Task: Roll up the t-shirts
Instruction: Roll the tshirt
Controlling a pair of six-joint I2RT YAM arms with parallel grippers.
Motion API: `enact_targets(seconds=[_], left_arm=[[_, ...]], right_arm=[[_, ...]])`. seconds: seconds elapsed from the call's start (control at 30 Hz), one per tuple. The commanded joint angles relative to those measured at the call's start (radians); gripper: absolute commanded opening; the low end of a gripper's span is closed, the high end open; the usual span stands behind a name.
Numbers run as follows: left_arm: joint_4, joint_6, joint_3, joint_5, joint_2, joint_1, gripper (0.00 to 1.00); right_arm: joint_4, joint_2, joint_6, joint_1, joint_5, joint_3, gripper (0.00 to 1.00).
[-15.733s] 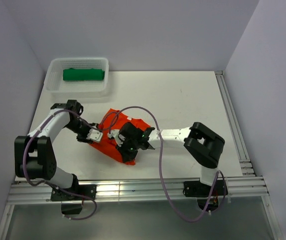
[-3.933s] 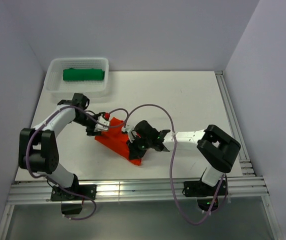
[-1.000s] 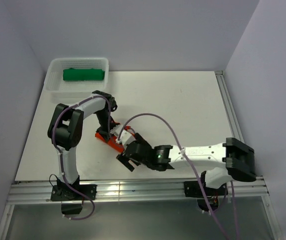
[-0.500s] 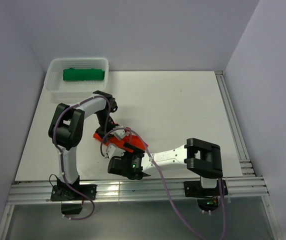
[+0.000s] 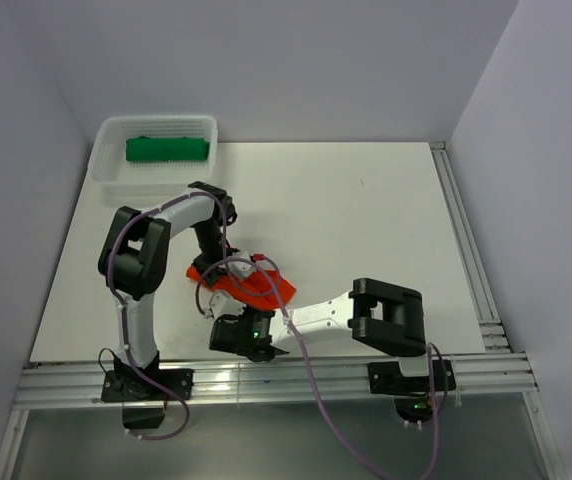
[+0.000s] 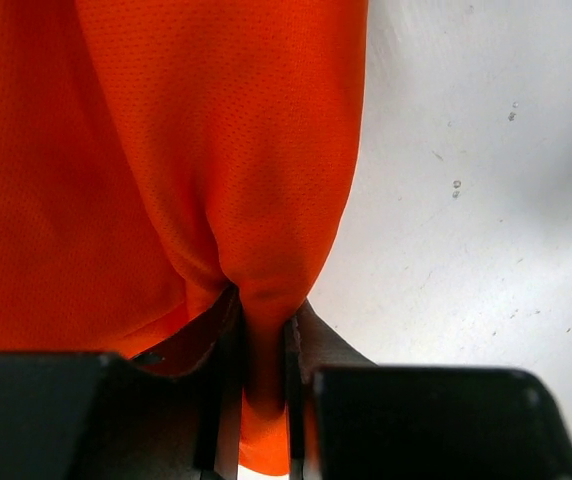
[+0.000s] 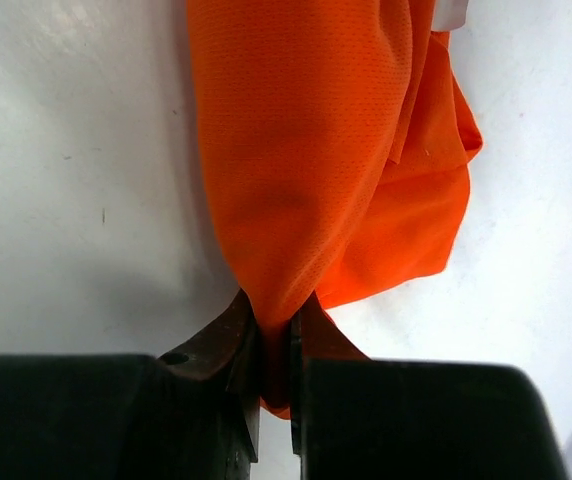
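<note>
Orange mesh cloth, bunched into a short, thick bundle with soft folds and a loose flap at one end, makes up the orange t-shirt (image 5: 249, 286), which lies on the white table (image 5: 366, 220) at about 7 o'clock from the table's middle. The green t-shirt (image 5: 167, 149) sits as a neat roll inside the white basket (image 5: 103, 160) in the table's 11 o'clock corner, well apart from both arms. The left arm rises from its base, folds sharply at the elbow and comes down on the bundle's 10 o'clock end; the left gripper (image 6: 263, 370) has its jaws nearly together, pinching a fold of the orange cloth between them. The right arm is doubled back at its elbow, its forearm stretched low toward 9 o'clock along the near edge, the wrist at the bundle's 6 o'clock side. The right gripper (image 7: 278, 355) is likewise squeezed narrow on a gathered ridge of the same garment, cloth fanning out beyond its fingertips.
</note>
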Motion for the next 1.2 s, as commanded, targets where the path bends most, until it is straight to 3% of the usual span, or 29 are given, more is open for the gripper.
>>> enact_targets(seconds=[0.0,0.33,0.5,0.63,1.17], left_arm=[[0.050,-0.012,-0.009,0.051,0.012,-0.005,0.20],[0.171,-0.074,-0.047,0.186,-0.115,0.041,0.24],[0.393,-0.134,-0.190,0.252,-0.253,0.073,0.27],[0.513,-0.184,-0.276,0.282,-0.362,0.089,0.34],[0.757,-0.256,-0.428,0.335,-0.582,0.168,0.36]], right_arm=[[0.052,-0.079,0.109,-0.012,-0.084,-0.038,0.00],[0.444,-0.346,0.175,-0.139,-0.389,-0.361,0.00],[0.633,-0.445,0.229,-0.248,-0.588,-0.501,0.00],[0.789,-0.446,0.272,-0.303,-0.702,-0.589,0.00],[1.036,-0.252,0.391,-0.403,-1.008,-0.636,0.00]])
